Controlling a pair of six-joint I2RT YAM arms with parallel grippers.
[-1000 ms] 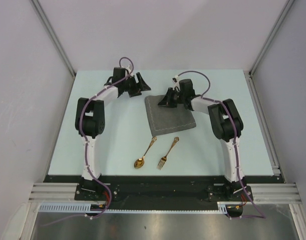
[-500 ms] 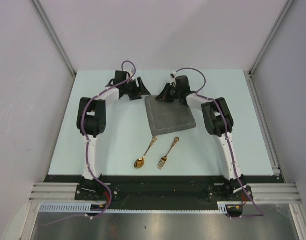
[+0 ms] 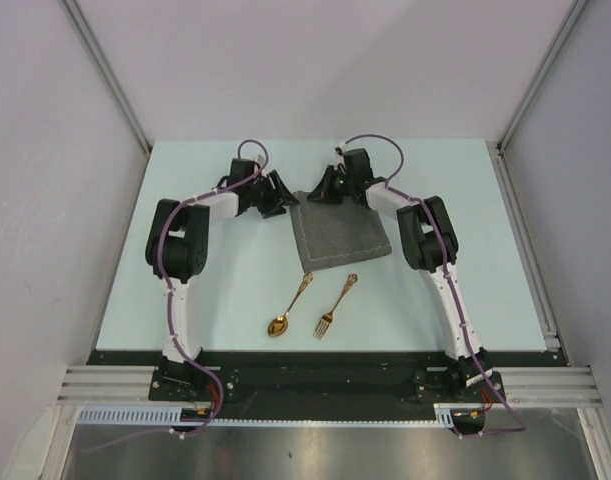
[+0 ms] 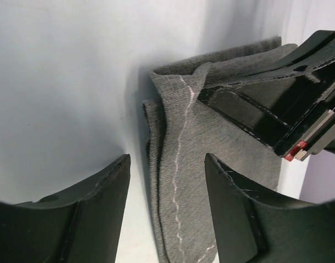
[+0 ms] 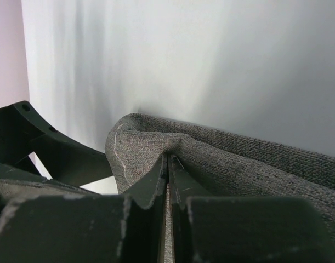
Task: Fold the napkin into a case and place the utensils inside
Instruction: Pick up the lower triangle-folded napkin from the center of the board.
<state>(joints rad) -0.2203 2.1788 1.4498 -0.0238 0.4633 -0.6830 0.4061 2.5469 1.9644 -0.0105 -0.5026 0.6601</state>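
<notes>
The napkin [image 3: 342,232], a dark grey cloth, lies as a rough square at mid-table, not as a narrow case. My right gripper [image 3: 321,191] is shut on a pinched fold at the cloth's far left corner [image 5: 140,142]; the jaws meet with fabric bunched over their tips [image 5: 168,160]. My left gripper [image 3: 285,199] is open and straddles the napkin's left edge [image 4: 178,181], one finger on bare table and the other over the cloth. The gold spoon [image 3: 288,308] and gold fork [image 3: 335,306] lie side by side nearer the arm bases, apart from the cloth.
The pale table [image 3: 205,290] is walled in by grey panels on the left, back and right. A black rail [image 3: 315,360] runs along its near edge. The two grippers sit close together at the same napkin corner [image 4: 277,104].
Both grippers moved to the napkin's far left corner. The right one shifted to the far edge and shut on the cloth. The left one came down and its jaws narrowed.
</notes>
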